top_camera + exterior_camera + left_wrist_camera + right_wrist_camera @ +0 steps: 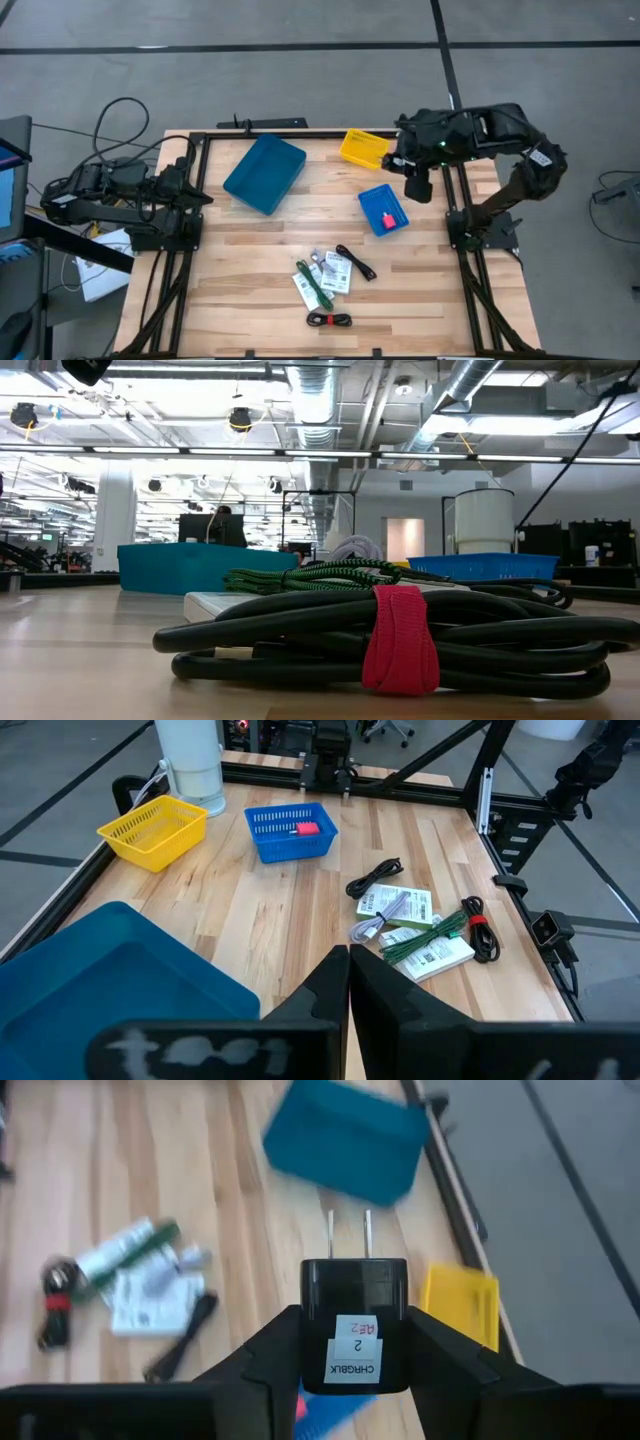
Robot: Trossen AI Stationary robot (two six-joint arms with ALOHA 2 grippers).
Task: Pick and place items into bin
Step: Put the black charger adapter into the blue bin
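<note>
- Coiled black cord [400,645], bound by a red strap, fills the low view's foreground on the wooden table [250,250].
- Right gripper [352,1342] hangs clamped on a black charger plug [354,1325], prongs pointing forward, at about 1 o'clock over the tabletop.
- Blue basket [384,210], already holding a small red piece, lies just toward 6 o'clock from the plug; the yellow basket [364,148] sits beside it toward 9 o'clock. Either looks a short carry.
- Left gripper [347,982] waits at 9 o'clock, fingers together.
- Cards, green strip and cords [325,280] remain clustered near 6 o'clock; a teal bin [264,173] rests at 11 o'clock. A bright workshop lies beyond.
</note>
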